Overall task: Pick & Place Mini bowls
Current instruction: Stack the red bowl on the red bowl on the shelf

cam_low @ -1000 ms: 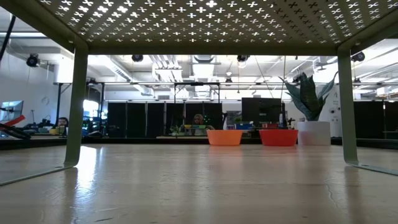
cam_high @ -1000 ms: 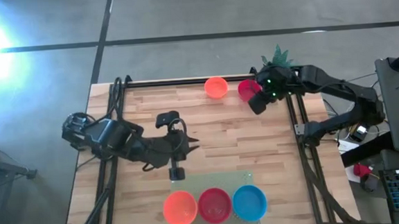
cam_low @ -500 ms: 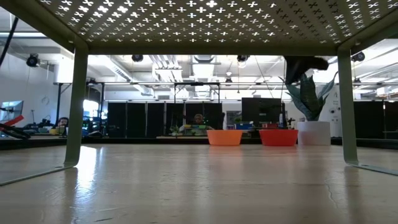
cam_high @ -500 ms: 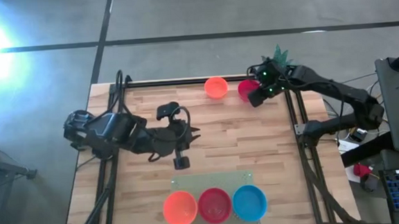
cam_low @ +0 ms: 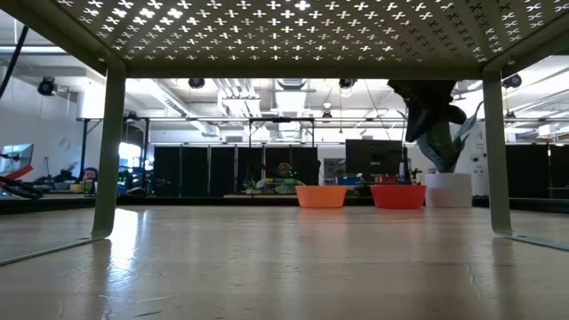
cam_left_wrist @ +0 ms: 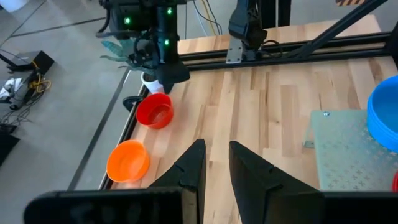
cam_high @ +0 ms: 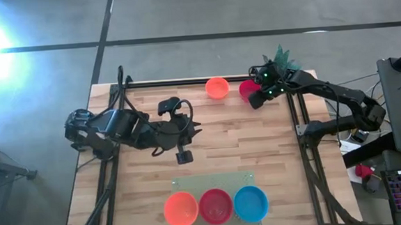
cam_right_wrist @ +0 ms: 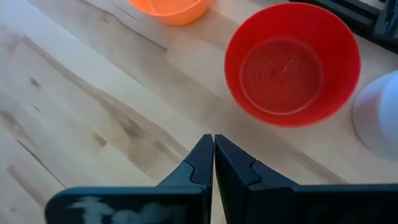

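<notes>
I see open wood across the middle of the table [cam_high: 223, 146]; a gripper can pass there freely. Along the far edge, the orange bowl [cam_high: 217, 88] and red bowl [cam_high: 249, 89] sit near each other, with a white plant pot [cam_right_wrist: 379, 121] just beside the red one at the far right corner. My right gripper [cam_high: 255, 99], fingers shut, hangs close by the red bowl. At the near edge, three bowls [cam_high: 216, 205] line a raised green metal stand, blocking that strip.
</notes>
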`<act>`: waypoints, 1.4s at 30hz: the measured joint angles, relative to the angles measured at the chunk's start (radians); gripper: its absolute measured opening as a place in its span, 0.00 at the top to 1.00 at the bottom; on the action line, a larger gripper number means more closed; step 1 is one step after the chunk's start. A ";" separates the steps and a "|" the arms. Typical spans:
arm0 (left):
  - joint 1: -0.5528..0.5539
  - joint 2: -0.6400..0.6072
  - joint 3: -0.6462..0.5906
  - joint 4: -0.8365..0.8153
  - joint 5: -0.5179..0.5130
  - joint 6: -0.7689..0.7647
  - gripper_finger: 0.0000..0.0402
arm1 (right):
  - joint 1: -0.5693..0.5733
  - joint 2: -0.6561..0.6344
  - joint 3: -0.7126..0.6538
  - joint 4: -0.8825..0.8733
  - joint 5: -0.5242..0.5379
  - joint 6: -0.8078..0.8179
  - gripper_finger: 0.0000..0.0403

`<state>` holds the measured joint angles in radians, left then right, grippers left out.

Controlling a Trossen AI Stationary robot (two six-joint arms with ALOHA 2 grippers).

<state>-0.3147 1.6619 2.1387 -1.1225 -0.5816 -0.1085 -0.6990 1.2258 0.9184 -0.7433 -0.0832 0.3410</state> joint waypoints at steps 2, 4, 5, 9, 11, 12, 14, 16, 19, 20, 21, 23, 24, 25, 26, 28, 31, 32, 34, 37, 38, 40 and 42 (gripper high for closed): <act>0.002 0.000 0.000 0.000 0.000 0.011 0.84 | 0.000 0.016 0.000 0.002 0.002 -0.002 0.97; 0.004 0.000 0.000 0.000 0.000 0.013 0.84 | 0.000 0.039 0.004 0.002 0.003 -0.004 0.97; 0.004 -0.001 0.000 0.000 0.000 0.013 0.84 | 0.000 0.053 0.008 0.003 0.003 -0.007 0.97; 0.005 -0.001 0.000 0.000 0.000 0.014 0.84 | 0.001 0.106 0.028 -0.011 -0.001 -0.013 0.97; 0.006 -0.002 0.000 0.000 0.000 0.014 0.84 | 0.003 0.126 0.040 -0.028 -0.001 -0.012 0.97; 0.006 -0.002 0.000 0.000 0.000 0.014 0.84 | 0.004 0.134 0.047 -0.031 0.000 -0.010 0.97; 0.006 -0.002 0.000 0.000 0.000 0.014 0.84 | 0.004 0.150 0.057 -0.031 0.004 0.009 0.97; 0.006 -0.002 0.000 0.000 0.000 0.014 0.84 | 0.004 0.166 0.061 -0.033 0.004 0.034 0.97; 0.006 -0.002 0.000 0.000 0.000 0.014 0.84 | 0.008 0.180 0.061 -0.039 0.004 0.051 0.97; 0.006 -0.002 0.000 0.000 0.000 0.011 0.84 | 0.011 0.184 0.061 -0.039 0.004 0.051 0.97; 0.006 -0.002 0.000 0.000 0.000 0.009 0.84 | 0.013 0.189 0.060 -0.040 0.004 0.050 0.97; 0.006 -0.002 0.000 0.000 0.000 0.008 0.84 | 0.014 0.198 0.059 -0.041 0.004 0.040 0.97; 0.006 -0.002 0.000 0.000 0.000 0.008 0.84 | 0.014 0.200 0.059 -0.040 0.004 0.036 0.97; 0.006 -0.002 0.000 0.000 0.000 0.008 0.84 | 0.014 0.202 0.059 -0.039 0.004 0.032 0.97; 0.006 -0.002 0.000 0.000 0.000 0.006 0.84 | 0.014 0.204 0.059 -0.039 0.004 0.023 0.97; 0.006 -0.002 0.000 0.000 0.000 0.006 0.84 | 0.014 0.209 0.059 -0.039 0.006 0.006 0.97; 0.006 -0.002 0.000 0.000 0.000 0.005 0.84 | 0.014 0.211 0.059 -0.038 0.005 -0.009 0.97; 0.006 -0.002 0.000 0.000 0.000 0.005 0.84 | 0.014 0.211 0.059 -0.038 0.004 -0.011 0.97; 0.006 -0.002 0.000 0.000 0.001 0.005 0.84 | 0.014 0.211 0.059 -0.038 0.002 -0.010 0.97; 0.006 -0.002 0.000 0.000 0.001 0.005 0.84 | 0.014 0.211 0.059 -0.039 -0.001 -0.012 0.97; 0.006 -0.002 0.000 0.000 0.001 0.005 0.84 | 0.014 0.211 0.059 -0.039 -0.002 -0.012 0.97; 0.006 -0.002 0.000 0.000 0.001 0.005 0.84 | 0.014 0.211 0.059 -0.039 -0.004 -0.004 0.97; 0.006 -0.002 0.000 0.000 0.001 0.005 0.84 | 0.014 0.210 0.059 -0.040 -0.027 0.003 0.97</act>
<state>-0.3088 1.6600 2.1387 -1.1229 -0.5806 -0.1039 -0.6849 1.4360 0.9775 -0.7835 -0.1100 0.3444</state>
